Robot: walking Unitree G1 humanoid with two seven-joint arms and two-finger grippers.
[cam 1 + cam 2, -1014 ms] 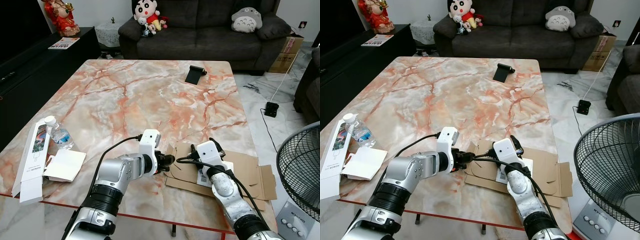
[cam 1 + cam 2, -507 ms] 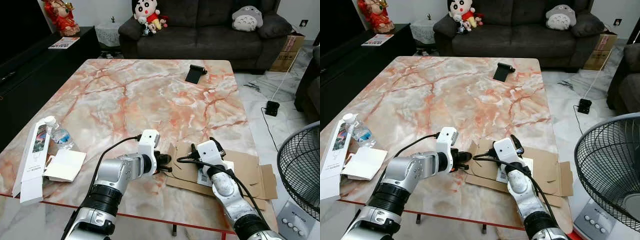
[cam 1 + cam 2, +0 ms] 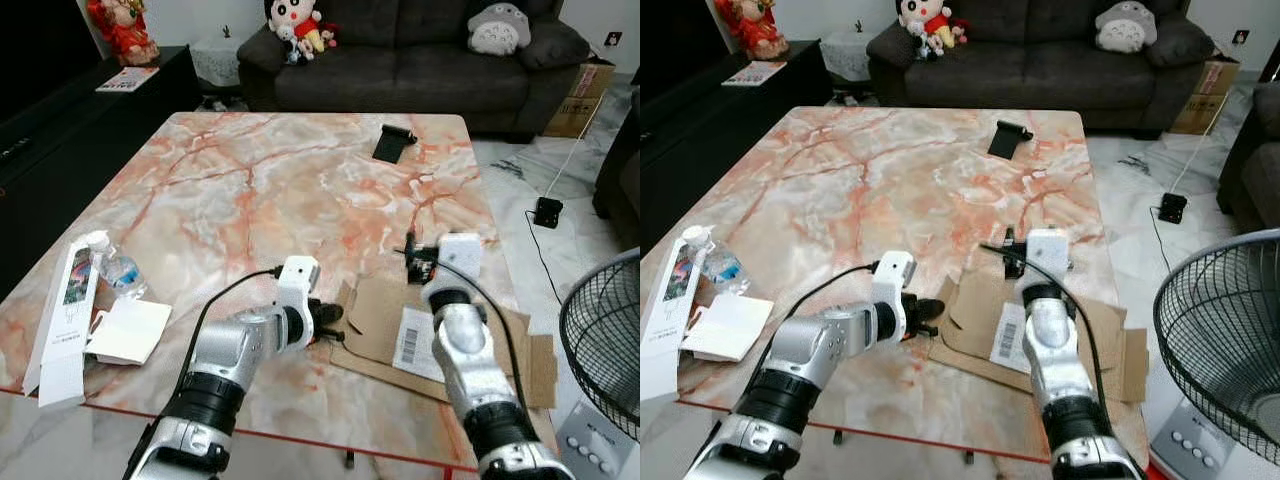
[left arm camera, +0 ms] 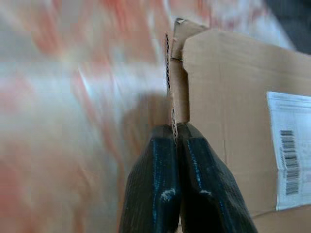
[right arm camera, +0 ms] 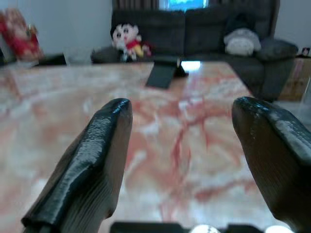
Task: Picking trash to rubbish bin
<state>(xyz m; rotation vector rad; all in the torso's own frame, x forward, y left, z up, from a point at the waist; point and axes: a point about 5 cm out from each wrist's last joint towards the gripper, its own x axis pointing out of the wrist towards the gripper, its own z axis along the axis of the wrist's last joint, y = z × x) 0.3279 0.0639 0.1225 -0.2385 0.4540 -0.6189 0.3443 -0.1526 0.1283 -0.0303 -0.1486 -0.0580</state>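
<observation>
On the near right part of the marble table [image 3: 250, 190], in the left eye view, a flattened brown cardboard box [image 3: 450, 340] lies with a white barcode label facing up, its right side hanging past the table's right edge. The left gripper [image 3: 328, 322] reaches in from the left and meets the box's left flap at its edge. The right gripper [image 3: 420, 262] is raised above the far edge of the cardboard, apart from it, pointing toward the sofa [image 3: 400, 55]. Well to the left sit a plastic water bottle [image 3: 112, 265], a long white carton [image 3: 68, 325] and a white folded paper [image 3: 130, 330] — all near the table's left edge. A black phone stand [image 3: 392, 143] stands at the far end of the table, and a fan [image 3: 605, 350] stands on the floor to the right.

From the right eye view the same layout shows, with plush toys [image 3: 920, 22] on the sofa.

Along the left wrist view, the two black fingers [image 4: 155, 194] are pressed together on the corrugated edge of the cardboard flap, the label off to one side.

Along the right wrist view, the fingers [image 5: 92, 165] stand wide apart with nothing between them — only marble, the phone stand and the sofa beyond.
</observation>
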